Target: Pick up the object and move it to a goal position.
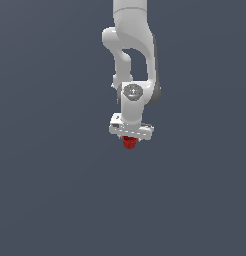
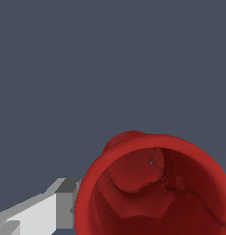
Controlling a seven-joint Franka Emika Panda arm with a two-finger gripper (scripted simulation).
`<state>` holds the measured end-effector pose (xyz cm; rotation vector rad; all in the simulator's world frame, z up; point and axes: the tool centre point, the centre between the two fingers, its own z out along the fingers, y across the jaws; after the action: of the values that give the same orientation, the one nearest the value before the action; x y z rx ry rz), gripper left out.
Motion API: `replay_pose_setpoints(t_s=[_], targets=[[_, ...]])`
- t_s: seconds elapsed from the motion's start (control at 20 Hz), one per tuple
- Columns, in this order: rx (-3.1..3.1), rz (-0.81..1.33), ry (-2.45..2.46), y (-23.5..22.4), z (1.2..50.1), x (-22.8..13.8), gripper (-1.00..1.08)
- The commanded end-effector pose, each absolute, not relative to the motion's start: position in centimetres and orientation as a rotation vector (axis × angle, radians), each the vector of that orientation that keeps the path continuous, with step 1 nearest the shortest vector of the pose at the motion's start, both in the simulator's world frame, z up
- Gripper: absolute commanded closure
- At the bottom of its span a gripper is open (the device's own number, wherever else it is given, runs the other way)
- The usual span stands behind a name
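The small glossy red bucket-shaped cup (image 1: 128, 142) sits directly under the white arm's gripper (image 1: 129, 139), between its fingers; the wrist view looks straight into its rimmed mouth (image 2: 154, 188). The jaws appear closed on it, though finger contact is largely hidden. No goal marker is visible. Judgement: carry slowly, keep the cup upright, maintain steady clamping pressure.

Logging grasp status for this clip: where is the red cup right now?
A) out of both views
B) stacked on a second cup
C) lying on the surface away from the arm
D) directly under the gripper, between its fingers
D: in the exterior view the red cup sits right beneath the gripper, and the wrist view is filled by its open rim beside one finger.
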<state>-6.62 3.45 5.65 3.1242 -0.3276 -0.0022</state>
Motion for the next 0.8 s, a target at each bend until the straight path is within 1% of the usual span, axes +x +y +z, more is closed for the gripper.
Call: replay_pose_setpoints(t_s=[0.0,0.15,0.2,0.75], targets=[[3.124,0.0,-0.328,3.46,4.96,-6.57,-0.92],[3.124,0.0,-0.328,3.47,4.72,-6.54,-0.92],[3.124,0.0,-0.328,3.47,4.72,-6.54,1.08],[3.125,0.001,-0.328,3.5,4.88,-6.54,1.08]])
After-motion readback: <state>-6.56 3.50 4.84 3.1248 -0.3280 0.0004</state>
